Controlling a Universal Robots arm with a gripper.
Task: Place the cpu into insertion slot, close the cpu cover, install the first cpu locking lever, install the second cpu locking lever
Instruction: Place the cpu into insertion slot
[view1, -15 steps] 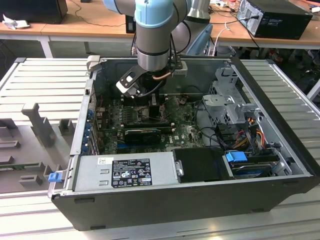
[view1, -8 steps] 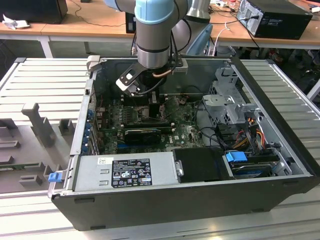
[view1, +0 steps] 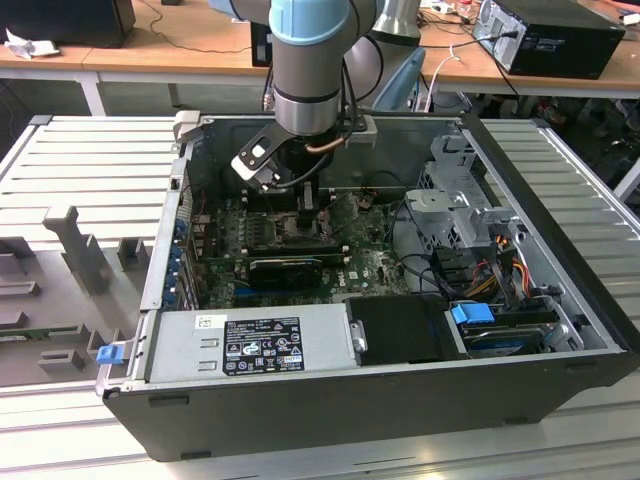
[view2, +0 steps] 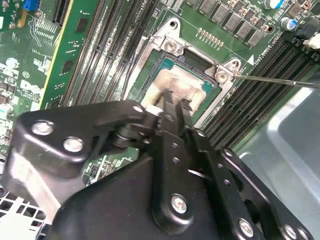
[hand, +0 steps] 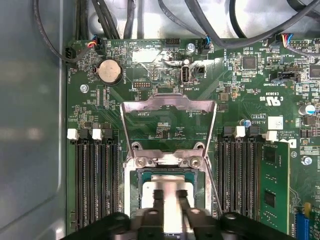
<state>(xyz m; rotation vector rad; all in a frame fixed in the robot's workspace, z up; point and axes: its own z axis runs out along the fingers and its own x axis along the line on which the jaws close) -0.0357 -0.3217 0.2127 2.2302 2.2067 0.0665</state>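
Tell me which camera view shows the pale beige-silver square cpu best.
The second wrist view: most of the pale beige-silver square cpu lies bare in the dark square insertion slot, beyond the gripper. In the first wrist view the gripper covers its middle. In the exterior view the gripper hangs over it; it is too small to tell.

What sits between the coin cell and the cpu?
The open cpu cover stands between the coin cell and the cpu in the first wrist view.

Arm (view1: 310, 70) vertical; tool (hand: 170, 195) low, downward; fingers (hand: 158, 199) narrowly apart
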